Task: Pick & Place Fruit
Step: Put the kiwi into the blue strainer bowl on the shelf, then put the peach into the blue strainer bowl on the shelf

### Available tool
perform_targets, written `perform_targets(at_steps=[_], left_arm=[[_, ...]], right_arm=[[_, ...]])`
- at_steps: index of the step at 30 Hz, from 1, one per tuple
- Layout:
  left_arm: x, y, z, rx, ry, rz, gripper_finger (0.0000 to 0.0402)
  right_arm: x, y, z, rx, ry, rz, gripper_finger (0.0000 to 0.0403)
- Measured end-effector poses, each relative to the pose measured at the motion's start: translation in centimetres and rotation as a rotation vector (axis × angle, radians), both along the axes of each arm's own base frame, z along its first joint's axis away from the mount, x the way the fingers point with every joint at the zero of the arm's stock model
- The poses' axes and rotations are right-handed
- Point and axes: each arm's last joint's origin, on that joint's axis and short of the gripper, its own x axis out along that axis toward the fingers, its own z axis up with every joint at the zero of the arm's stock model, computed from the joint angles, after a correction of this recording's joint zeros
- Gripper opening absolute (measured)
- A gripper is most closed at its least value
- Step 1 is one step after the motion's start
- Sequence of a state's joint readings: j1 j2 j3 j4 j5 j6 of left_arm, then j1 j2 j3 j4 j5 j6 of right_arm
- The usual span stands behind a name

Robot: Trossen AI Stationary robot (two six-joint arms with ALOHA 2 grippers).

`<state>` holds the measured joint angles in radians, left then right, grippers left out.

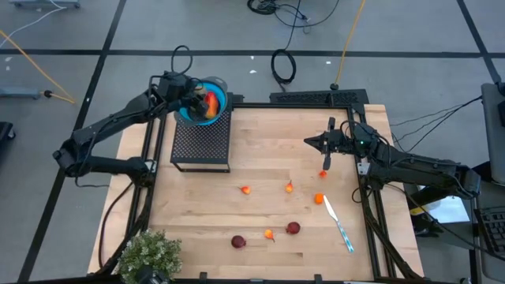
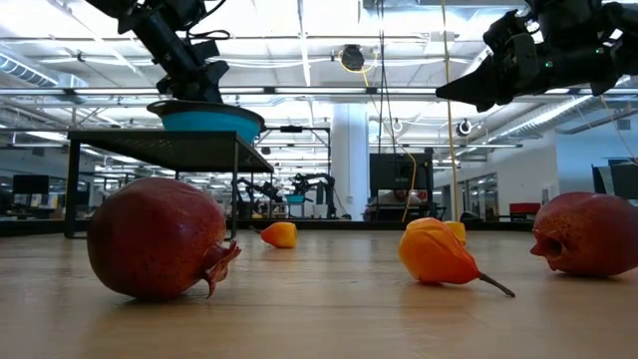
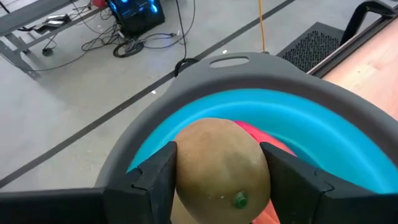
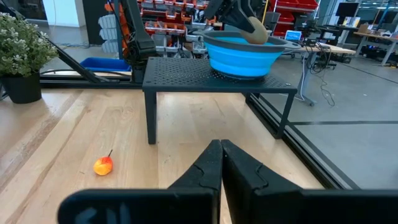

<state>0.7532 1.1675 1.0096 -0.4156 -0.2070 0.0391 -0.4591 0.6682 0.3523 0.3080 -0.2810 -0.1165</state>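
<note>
Wooden surface [image 1: 260, 173] carries a black perforated stand [image 1: 201, 142] at its far left corner, with a blue bowl [image 1: 207, 101] with a grey rim on the stand's far edge. Potted green plant [image 1: 148, 254] sits at the near left corner. Left arm reaches over the bowl; left end effector [image 3: 217, 171] is just above its opening, fingers [image 3: 155, 180] spread on both sides of an olive-brown oval fruit [image 3: 222, 167], pressed against it. Under that fruit, a red-orange piece [image 3: 264, 140] already lies in the bowl. Right arm hangs above the right side of the surface, away from the fruit; right end effector [image 4: 221, 163] is fully closed and holds nothing. A white and blue utensil [image 1: 338, 223] lies near the right edge, pointing toward the near right corner. Two dark red balls rest near the front edge: one [image 1: 238, 241] left of centre, the other [image 1: 293, 228] just right of it, with a tiny orange bit [image 1: 269, 234] between them. More orange bits mid-surface: [image 1: 245, 189], [image 1: 289, 187], [image 1: 319, 199], and a small one [image 1: 323, 173] below the right end effector.
</note>
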Motion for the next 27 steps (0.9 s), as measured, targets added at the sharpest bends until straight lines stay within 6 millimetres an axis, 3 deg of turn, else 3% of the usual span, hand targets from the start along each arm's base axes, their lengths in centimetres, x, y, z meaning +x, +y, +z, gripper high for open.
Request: perform_targets(at_steps=[12, 20, 27], left_arm=[[-0.4, -0.4, 0.7, 0.015, -0.03, -0.024, 0.0284], [-2.2, -3.5, 6.5, 0.09, -0.253, -0.06, 0.0284], [-3.6, -8.0, 10.3, -0.054, -0.55, -0.391, 0.0251]], right_arm=[[0.0, 0.0, 0.0, 0.0, 0.0, 0.0, 0.0], [0.0, 0.0, 0.0, 0.0, 0.0, 0.001, 0.0], [0.0, 0.0, 0.0, -0.001, -0.001, 0.001, 0.0]])
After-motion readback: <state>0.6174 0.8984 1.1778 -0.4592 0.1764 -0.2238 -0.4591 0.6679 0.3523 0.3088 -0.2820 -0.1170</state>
